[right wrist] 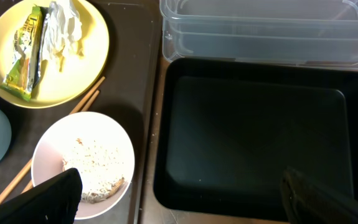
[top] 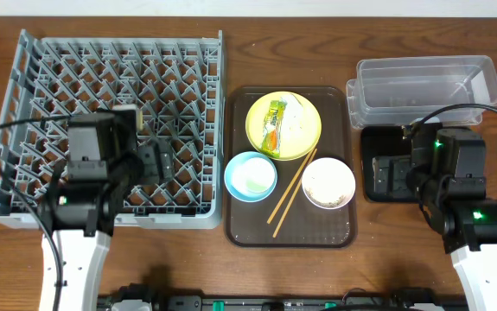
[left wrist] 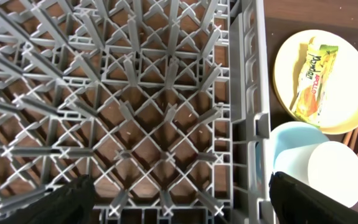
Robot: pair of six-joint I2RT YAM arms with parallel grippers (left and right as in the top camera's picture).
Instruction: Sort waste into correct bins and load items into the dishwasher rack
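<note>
The green-and-orange wrapper (top: 274, 127) and white tissue (top: 296, 117) lie on the yellow plate (top: 307, 134). The white bowl (top: 328, 183) holds beige crumbs (right wrist: 94, 168). The light blue bowl (top: 250, 177) holds a small white cup (left wrist: 334, 174). Chopsticks (top: 293, 186) lie between the bowls. My left gripper (left wrist: 179, 205) is open and empty above the grey rack (top: 101, 86), near its front right corner. My right gripper (right wrist: 185, 199) is open and empty above the black tray (right wrist: 253, 130). The clear tub (top: 425, 82) stands behind the black tray.
The plate, bowls and chopsticks all rest on a brown serving tray (top: 288, 229) between the rack and the bins. The rack holds nothing. The black tray and the clear tub hold nothing. The table is dark wood.
</note>
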